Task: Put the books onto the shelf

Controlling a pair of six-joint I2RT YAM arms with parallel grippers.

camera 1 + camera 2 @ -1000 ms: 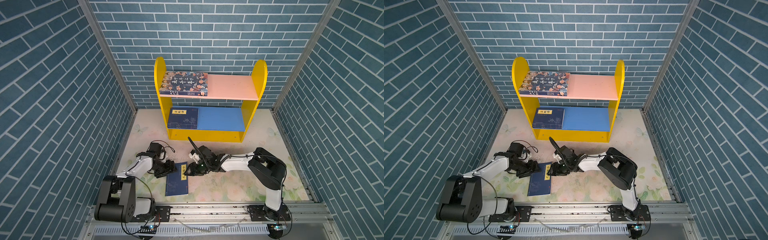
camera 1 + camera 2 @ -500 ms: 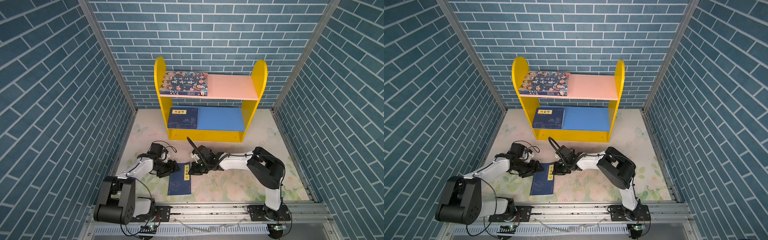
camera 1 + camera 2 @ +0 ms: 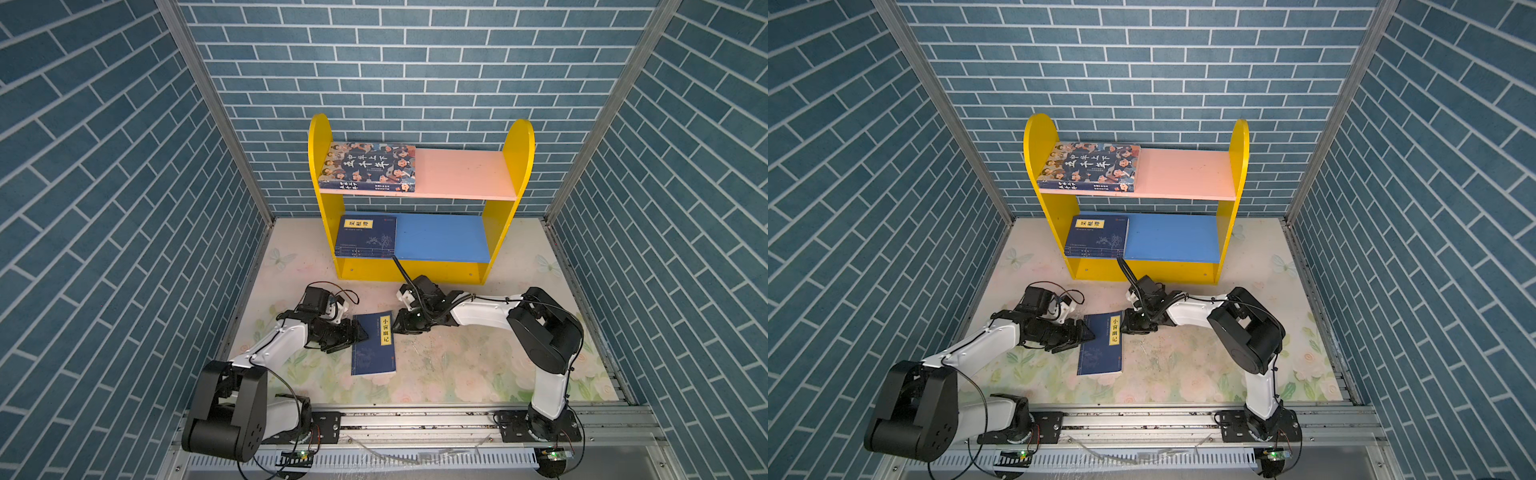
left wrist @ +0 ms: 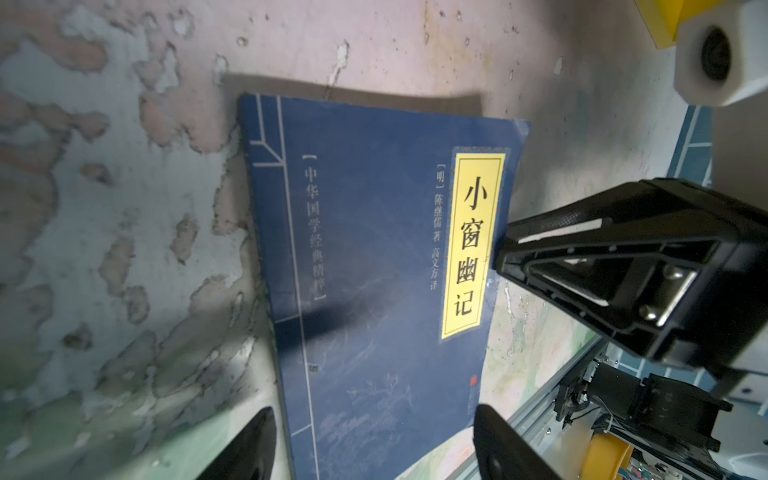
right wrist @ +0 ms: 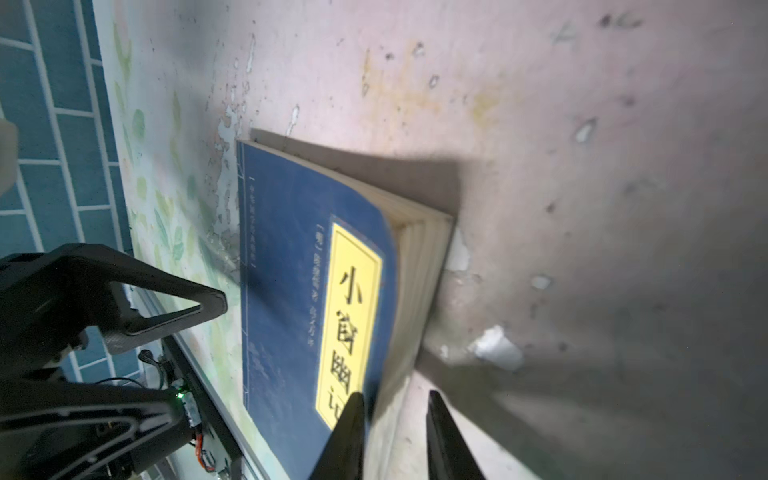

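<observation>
On mat [image 3: 457,365] | navy book [image 3: 372,344] | page edge between right jaws

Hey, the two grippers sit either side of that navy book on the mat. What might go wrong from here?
1. The navy book has its cover bowed up at the page edge beside the right gripper; a pinch there may catch only the cover or a few pages, so the book flops open or tears.
2. The left gripper, open at the spine side, might shove the thin book along the mat rather than brace it.

bright overhead, dim blurry wrist views
</observation>
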